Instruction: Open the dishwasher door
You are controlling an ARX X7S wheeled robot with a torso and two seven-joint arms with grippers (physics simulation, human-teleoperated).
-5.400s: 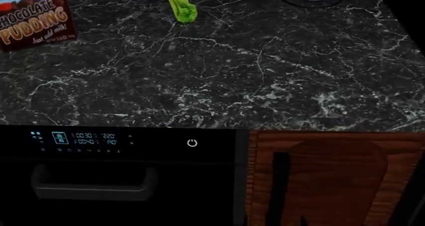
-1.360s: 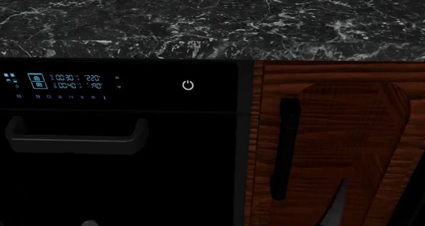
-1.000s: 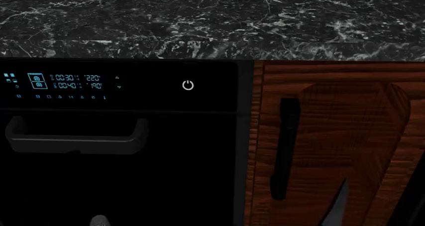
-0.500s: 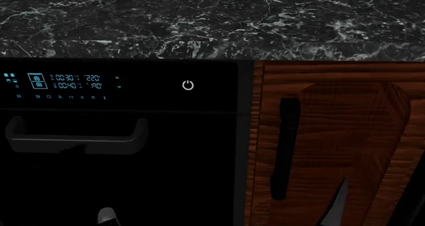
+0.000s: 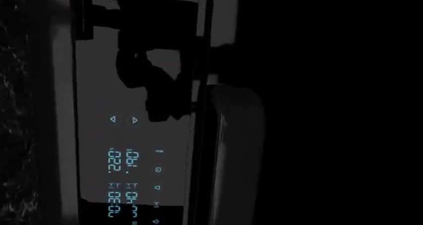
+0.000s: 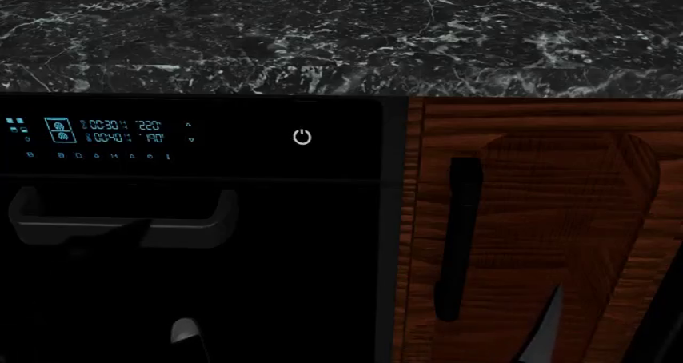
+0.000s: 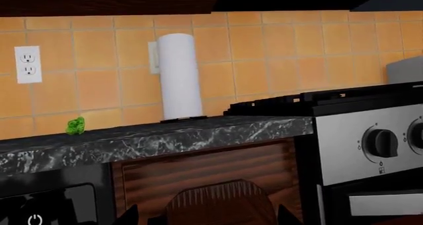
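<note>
The dishwasher door is a glossy black front under the counter, standing closed. Its dark grey bar handle runs below the blue display strip and the white power symbol. A grey tip of my left arm rises from below the handle, with its black gripper in front of the bar. The left wrist view looks closely at the handle and display; its fingers do not show there, only a dark reflection. My right gripper is open in front of the wood cabinet, holding nothing.
A reddish wood cabinet door with a vertical black handle is right of the dishwasher. The black marble counter overhangs both. A stove with knobs, a paper towel roll and a green item are in the right wrist view.
The grey tip of my left arm has come up from the bottom edge toward the handle, and the black gripper is now in front of the bar. The head view had tilted down earlier.
</note>
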